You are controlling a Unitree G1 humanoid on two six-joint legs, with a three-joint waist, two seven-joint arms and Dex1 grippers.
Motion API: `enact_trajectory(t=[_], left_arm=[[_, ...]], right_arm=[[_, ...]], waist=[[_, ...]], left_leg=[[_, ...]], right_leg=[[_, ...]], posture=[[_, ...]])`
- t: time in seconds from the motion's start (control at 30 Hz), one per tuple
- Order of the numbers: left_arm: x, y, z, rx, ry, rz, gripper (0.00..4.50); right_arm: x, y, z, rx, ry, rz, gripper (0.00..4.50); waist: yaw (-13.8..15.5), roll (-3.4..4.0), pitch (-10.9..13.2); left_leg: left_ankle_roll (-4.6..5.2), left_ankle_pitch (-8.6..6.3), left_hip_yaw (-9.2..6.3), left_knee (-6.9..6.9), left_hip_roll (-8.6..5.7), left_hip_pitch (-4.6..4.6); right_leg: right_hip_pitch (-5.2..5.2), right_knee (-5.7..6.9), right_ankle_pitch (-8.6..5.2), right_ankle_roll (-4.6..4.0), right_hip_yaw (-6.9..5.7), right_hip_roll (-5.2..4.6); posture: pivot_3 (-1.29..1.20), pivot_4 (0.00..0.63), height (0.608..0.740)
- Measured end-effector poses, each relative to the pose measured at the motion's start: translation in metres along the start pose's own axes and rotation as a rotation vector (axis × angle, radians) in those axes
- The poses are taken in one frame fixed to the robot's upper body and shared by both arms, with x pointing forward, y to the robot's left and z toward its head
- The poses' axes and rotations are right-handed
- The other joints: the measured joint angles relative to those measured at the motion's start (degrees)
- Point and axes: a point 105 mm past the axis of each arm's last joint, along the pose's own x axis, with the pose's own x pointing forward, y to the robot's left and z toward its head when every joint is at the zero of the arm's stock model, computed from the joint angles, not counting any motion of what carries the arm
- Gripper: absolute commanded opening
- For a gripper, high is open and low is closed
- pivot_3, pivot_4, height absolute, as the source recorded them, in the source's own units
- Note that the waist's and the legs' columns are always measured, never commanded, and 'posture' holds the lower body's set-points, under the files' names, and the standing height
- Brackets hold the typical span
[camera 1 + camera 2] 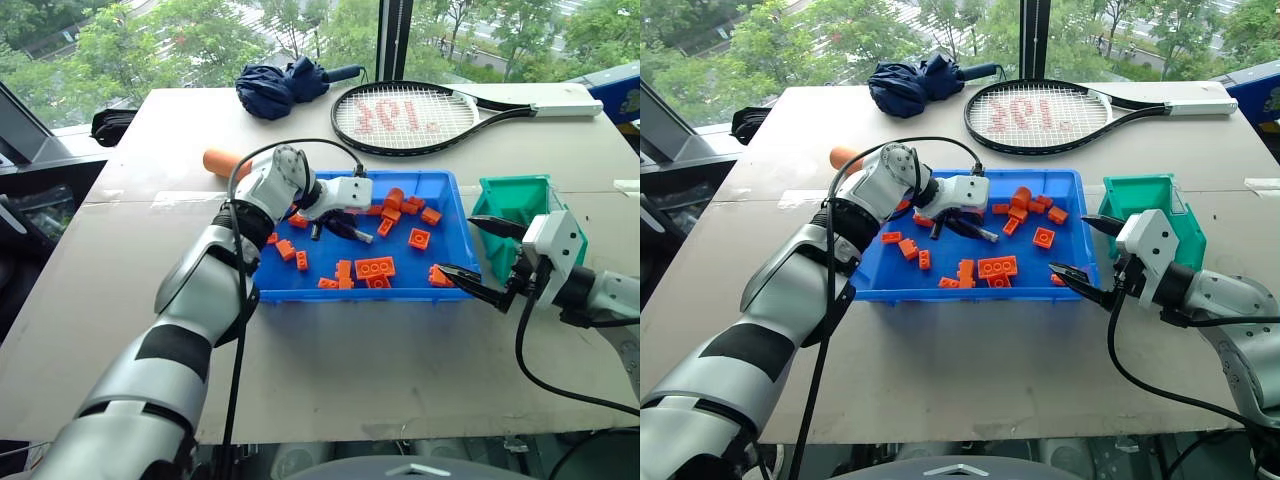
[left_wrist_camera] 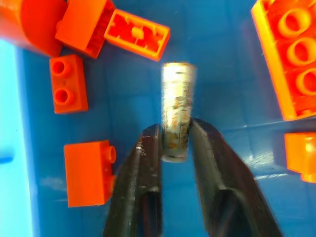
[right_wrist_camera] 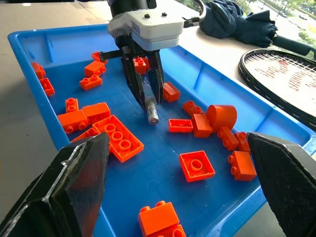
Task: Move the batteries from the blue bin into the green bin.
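Note:
The blue bin (image 1: 370, 293) sits mid-table with orange bricks (image 1: 375, 267) scattered in it. My left gripper (image 1: 330, 225) reaches down into its far-left part. In the left wrist view its two black fingers (image 2: 143, 163) pinch the end of one silver battery (image 2: 175, 108). The right wrist view has that battery (image 3: 151, 111) slanting down from the fingers to the bin floor. My right gripper (image 1: 455, 245) hovers wide open and empty at the bin's right edge, in front of the green bin (image 1: 515, 200), which stands just to the right of the blue bin.
A big orange cylinder (image 1: 222, 160) lies on the table behind the blue bin's left corner. A tennis racket (image 1: 420, 115) and a folded dark blue umbrella (image 1: 285, 85) lie at the back. Bare table stretches in front of the bins.

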Motion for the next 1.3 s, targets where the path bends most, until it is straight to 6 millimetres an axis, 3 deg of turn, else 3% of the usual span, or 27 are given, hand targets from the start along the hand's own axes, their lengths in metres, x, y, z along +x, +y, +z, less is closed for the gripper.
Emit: enact_trajectory(t=[0.13, 0.27, 0.33, 0.4, 0.53, 0.63, 0.77, 1.0, 1.1, 1.3], left_arm=[[-0.004, 0.004, 0.008, -0.012, -0.063, 0.016, 4.49], [-0.026, 0.005, 0.016, -0.023, -0.146, 0.006, 4.49], [-0.047, 0.004, 0.017, -0.003, -0.165, 0.001, 4.49], [-0.069, -0.002, 0.011, -0.005, -0.168, 0.001, 4.49], [-0.094, -0.017, -0.006, -0.052, -0.173, 0.016, 4.49], [-0.108, -0.044, -0.020, -0.129, -0.212, 0.022, 4.49], [-0.117, -0.079, -0.024, -0.224, -0.281, 0.039, 4.49], [-0.125, -0.125, -0.033, -0.428, -0.307, 0.166, 4.49], [-0.131, -0.132, -0.036, -0.484, -0.304, 0.230, 4.50], [-0.142, -0.143, -0.039, -0.548, -0.284, 0.320, 4.50]], right_arm=[[0.000, -0.001, -0.001, 0.005, 0.013, -0.004, 4.50], [0.009, -0.005, 0.000, -0.020, 0.061, 0.016, 4.50], [0.021, -0.011, 0.005, -0.053, 0.061, 0.029, 4.50], [0.039, -0.021, 0.007, -0.072, 0.066, 0.035, 4.50], [0.075, -0.025, 0.007, -0.084, 0.084, 0.076, 4.50], [0.111, -0.016, 0.002, -0.050, 0.125, 0.155, 4.50], [0.147, 0.000, -0.003, -0.005, 0.177, 0.247, 4.50], [0.184, 0.014, -0.019, 0.023, 0.272, 0.322, 4.50], [0.191, 0.014, -0.025, 0.010, 0.311, 0.323, 3.65], [0.192, 0.014, -0.038, 0.013, 0.364, 0.346, 0.66]], waist=[[0.0, 0.00, 0.0], [-0.7, -0.02, 0.0], [-1.5, -0.01, 0.0], [-2.1, 0.00, 0.0], [-2.7, 0.02, 0.0], [-3.3, 0.02, 0.0], [-3.1, 0.02, 0.0], [-2.7, 0.01, 0.0], [-2.6, 0.02, 0.0], [-2.6, 0.02, 0.0]], left_leg=[[0.00, 0.00, 0.00, 0.01, 0.00, 0.00], [0.00, 0.00, 0.03, 0.02, 0.01, -0.03], [0.00, 0.00, 0.03, -0.01, 0.04, -0.02], [0.00, 0.00, 0.06, -0.06, 0.10, 0.04], [-0.01, 0.00, 0.02, -0.10, 0.11, 0.02], [0.00, 0.00, 0.02, -0.10, 0.10, -0.03], [-0.01, 0.00, -0.06, -0.08, 0.10, -0.06], [-0.02, 0.00, -0.04, -0.05, 0.10, -0.02], [-0.02, 0.00, -0.04, -0.07, 0.11, -0.02], [-0.03, 0.00, -0.02, -0.10, 0.10, 0.01]], right_leg=[[0.00, 0.00, 0.01, 0.01, 0.00, 0.02], [-0.07, 0.04, 0.02, 0.02, 0.06, 0.01], [-0.09, 0.03, 0.01, 0.02, 0.07, -0.01], [-0.10, 0.03, 0.02, 0.02, 0.14, 0.00], [-0.16, 0.01, 0.01, 0.01, 0.13, -0.02], [-0.21, 0.00, 0.02, 0.01, 0.17, -0.06], [-0.21, -0.01, 0.02, 0.01, 0.11, -0.08], [-0.19, 0.01, 0.03, 0.00, 0.12, -0.05], [-0.19, -0.01, 0.03, -0.01, 0.11, -0.06], [-0.18, -0.01, 0.03, -0.01, 0.13, -0.08]], posture=[[0.00, 0.150, 0.740], [0.00, 0.150, 0.740], [0.00, 0.150, 0.740], [0.00, 0.150, 0.740], [0.00, 0.150, 0.740], [0.00, 0.150, 0.740], [0.00, 0.150, 0.740], [0.00, 0.150, 0.740], [0.00, 0.150, 0.740], [0.00, 0.150, 0.740]])
